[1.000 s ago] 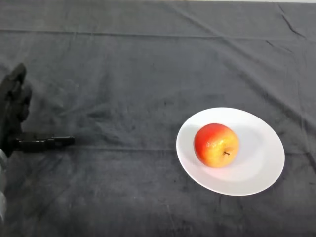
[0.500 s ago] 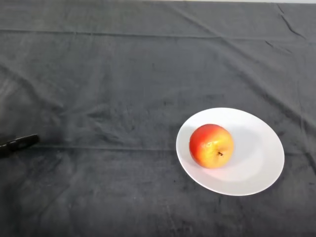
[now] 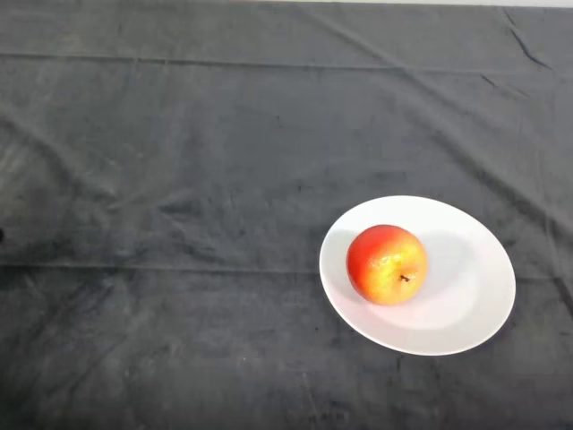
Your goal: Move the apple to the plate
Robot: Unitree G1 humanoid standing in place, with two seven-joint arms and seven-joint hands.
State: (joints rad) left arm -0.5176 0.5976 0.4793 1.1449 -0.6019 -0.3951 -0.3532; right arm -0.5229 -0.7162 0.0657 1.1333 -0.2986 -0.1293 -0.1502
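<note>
A red and yellow apple (image 3: 387,264) lies on a white plate (image 3: 474,278), on the plate's left half, with its stem turned toward the lower right. The plate sits on the dark cloth at the right of the middle of the table.
The dark cloth (image 3: 197,179) covers the whole table and has shallow creases across it. The table's far edge runs along the top of the view.
The hand has drawn back to the left and left the view. The apple has rocked slightly on the plate.
</note>
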